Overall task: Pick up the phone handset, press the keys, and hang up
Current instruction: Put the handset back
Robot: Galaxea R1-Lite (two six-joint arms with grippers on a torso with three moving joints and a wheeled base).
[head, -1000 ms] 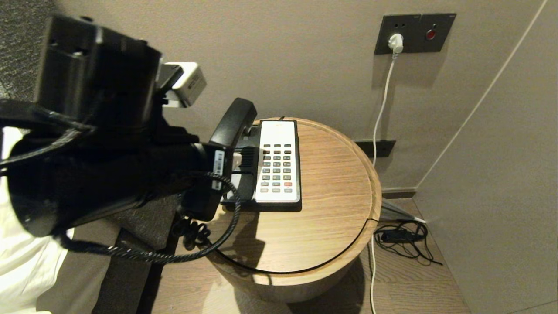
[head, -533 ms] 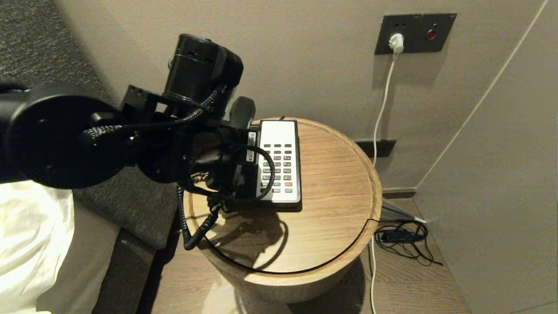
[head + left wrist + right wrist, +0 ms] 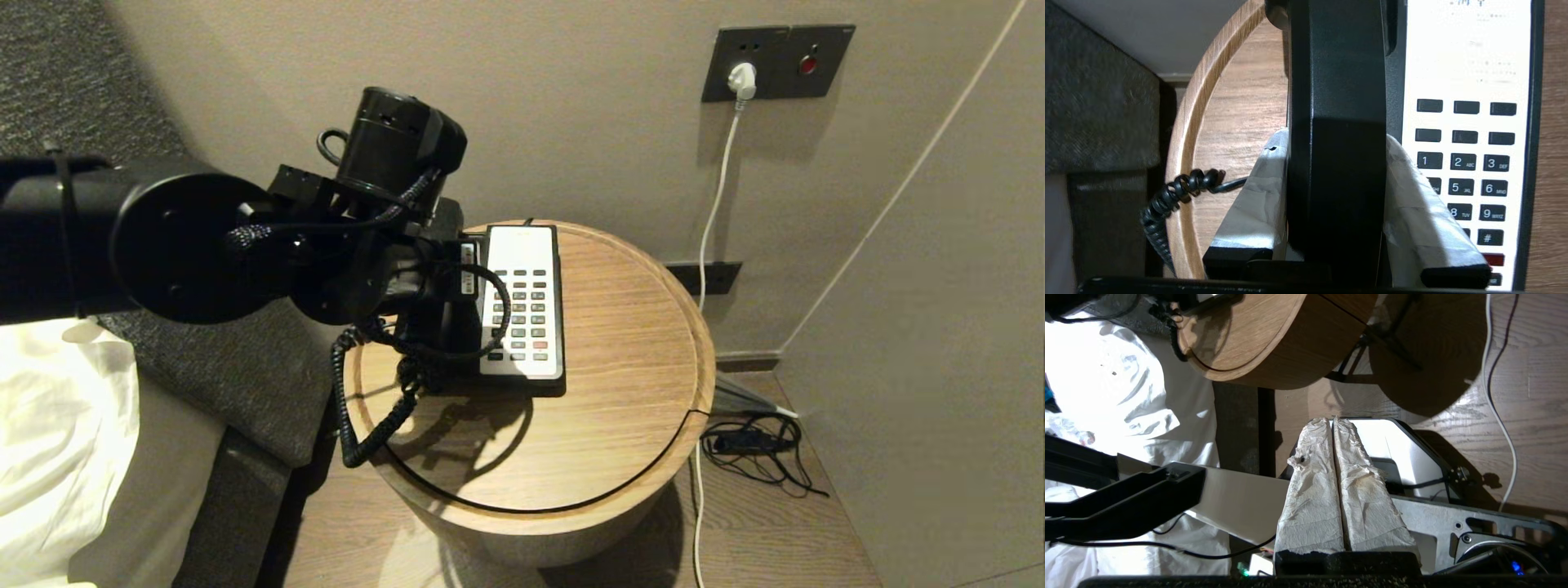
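Keypad lettering reads clearly in the left wrist view: the keys (image 3: 1457, 162) show 1, 2 ABC, 3 DEF, 5 JKL, 6 MNO, 8 TUV, 9 WXYZ and #, with two rows of unmarked dark buttons above and a red button partly hidden behind a finger; faint print at the head of the white faceplate cannot be read.

The left gripper (image 3: 1337, 163) is clamped on the phone handset (image 3: 1337, 102), its two paper-wrapped fingers (image 3: 1257, 196) pressed against opposite sides of the black receiver around its middle. The handset lies lengthwise over the left side of the phone base (image 3: 522, 306), at 9 o'clock from the keys; whether it is fully seated in the cradle cannot be told. Its coiled cord (image 3: 359, 408) loops off the table's rim at about 8 o'clock.

The right gripper (image 3: 1333, 486) is moving low beside the table, over the floor, its wrapped fingers pressed together on nothing.

The phone sits on the back part of a round wooden side table (image 3: 620, 367). On the beige wall at 1 o'clock, a dark wall plate (image 3: 775, 61) carries a white plug (image 3: 741, 80) and a red dot; a white cable (image 3: 710, 212) drops to the wooden floor. White bedding (image 3: 57, 457) lies at 8 o'clock.
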